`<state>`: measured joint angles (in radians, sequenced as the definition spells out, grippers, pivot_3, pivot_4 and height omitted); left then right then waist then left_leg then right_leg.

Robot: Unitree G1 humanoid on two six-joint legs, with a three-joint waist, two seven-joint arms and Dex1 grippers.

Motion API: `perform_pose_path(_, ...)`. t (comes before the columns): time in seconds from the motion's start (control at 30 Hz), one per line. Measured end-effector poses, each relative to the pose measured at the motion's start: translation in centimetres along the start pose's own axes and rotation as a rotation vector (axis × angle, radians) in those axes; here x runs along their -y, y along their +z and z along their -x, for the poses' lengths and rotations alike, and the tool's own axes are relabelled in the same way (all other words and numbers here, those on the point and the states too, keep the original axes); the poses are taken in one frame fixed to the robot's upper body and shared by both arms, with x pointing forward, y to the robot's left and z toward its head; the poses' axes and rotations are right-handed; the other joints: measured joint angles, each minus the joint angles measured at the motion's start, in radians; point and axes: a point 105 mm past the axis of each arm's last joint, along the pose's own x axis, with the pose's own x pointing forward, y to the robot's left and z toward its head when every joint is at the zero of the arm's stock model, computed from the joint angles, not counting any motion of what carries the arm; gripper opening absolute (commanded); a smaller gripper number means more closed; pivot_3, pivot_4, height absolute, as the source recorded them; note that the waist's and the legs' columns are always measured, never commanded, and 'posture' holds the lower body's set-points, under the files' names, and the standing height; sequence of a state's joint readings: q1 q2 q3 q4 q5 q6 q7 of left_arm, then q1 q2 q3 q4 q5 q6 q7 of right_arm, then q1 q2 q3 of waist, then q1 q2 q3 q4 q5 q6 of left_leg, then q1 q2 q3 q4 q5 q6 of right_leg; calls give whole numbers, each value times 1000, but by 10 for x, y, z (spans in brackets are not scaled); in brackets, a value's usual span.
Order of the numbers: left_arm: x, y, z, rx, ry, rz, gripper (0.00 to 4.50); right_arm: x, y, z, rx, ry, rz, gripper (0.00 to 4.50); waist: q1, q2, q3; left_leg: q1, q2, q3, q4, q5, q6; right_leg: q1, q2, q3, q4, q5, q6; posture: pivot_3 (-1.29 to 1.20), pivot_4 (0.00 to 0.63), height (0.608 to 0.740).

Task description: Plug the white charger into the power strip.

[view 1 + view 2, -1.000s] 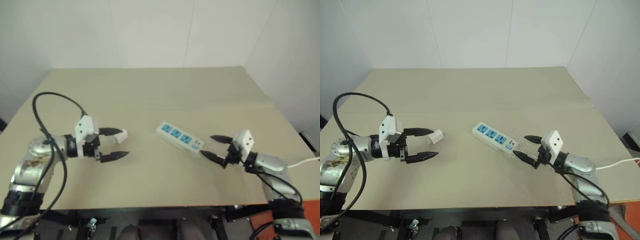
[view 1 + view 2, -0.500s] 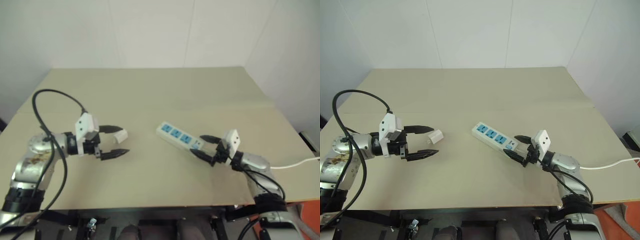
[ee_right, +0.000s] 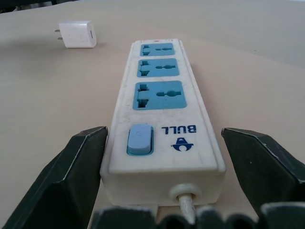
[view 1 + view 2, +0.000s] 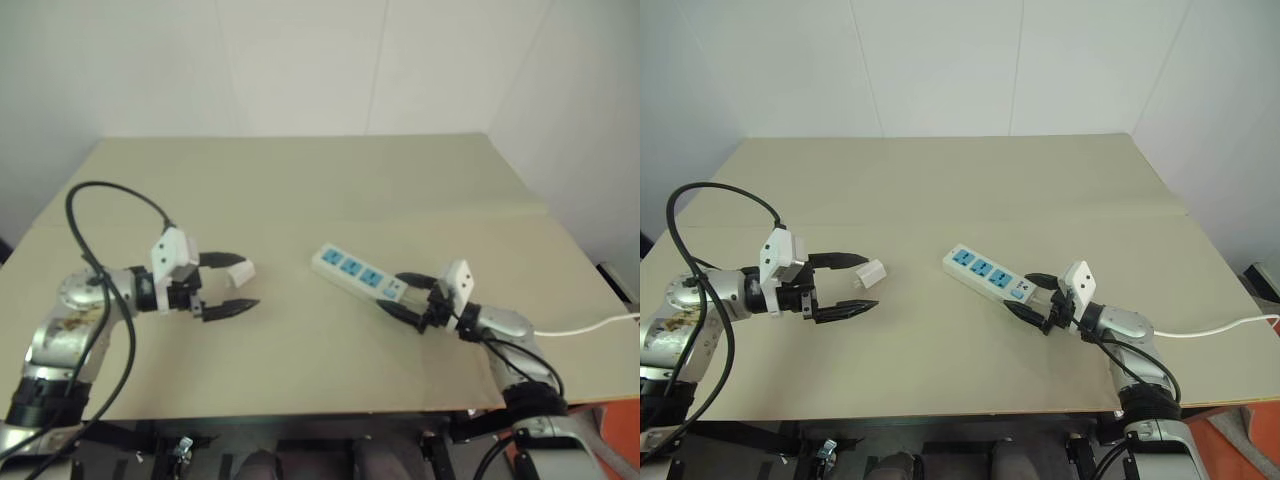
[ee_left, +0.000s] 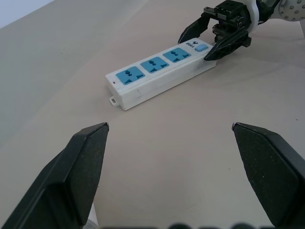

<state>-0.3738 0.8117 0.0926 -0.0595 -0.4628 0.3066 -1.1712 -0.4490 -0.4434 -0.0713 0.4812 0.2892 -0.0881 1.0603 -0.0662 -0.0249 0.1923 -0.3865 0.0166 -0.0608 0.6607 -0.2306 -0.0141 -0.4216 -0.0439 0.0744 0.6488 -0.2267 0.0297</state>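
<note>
A white power strip (image 4: 988,277) with three blue sockets is lying flat on the beige table (image 4: 970,190), a little right of the middle, and it is running diagonally from the far left to the near right. Its blue switch (image 3: 140,139) and its thin white cord (image 4: 1220,327) are at the near right end. The right gripper (image 4: 1033,297) is sitting low over the table at this switch end, and its two black fingers (image 3: 71,171) are standing apart, one on each side of the strip body; from the pictures it is not possible to say if they are touching the plastic. The white charger (image 4: 871,272) is lying on the table on the left side, well apart from the strip, with its metal prongs pointing sideways. The left gripper (image 4: 852,285) is hovering just beside the charger with its fingers spread wide and nothing between them; the far finger is ending very near the charger. A thick black cable (image 4: 710,200) is making a loop above the left arm.
</note>
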Motion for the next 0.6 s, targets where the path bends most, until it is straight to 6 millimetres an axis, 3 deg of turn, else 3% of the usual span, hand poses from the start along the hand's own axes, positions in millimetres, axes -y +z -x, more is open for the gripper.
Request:
perform_pose_path(0.07,0,0,-1,1,2,0,4500,0,-1,0,2,0,-8,3383,0,0,0,0,0,0,0,0,0,0,0,0,0,0,0,0,150,740)
perform_pose_path(0.37,1,-2,-3,0,-1,0,4500,-2,-1,-1,4,16,3,3385,-1,0,0,0,0,0,0,0,0,0,0,0,0,0,0,0,150,740)
perform_pose_path(0.6,-1,5,-4,14,-4,-19,4500,-30,0,7,-5,221,7,3385,-1,0,0,0,0,0,0,0,0,0,0,0,0,0,0,0,150,740)
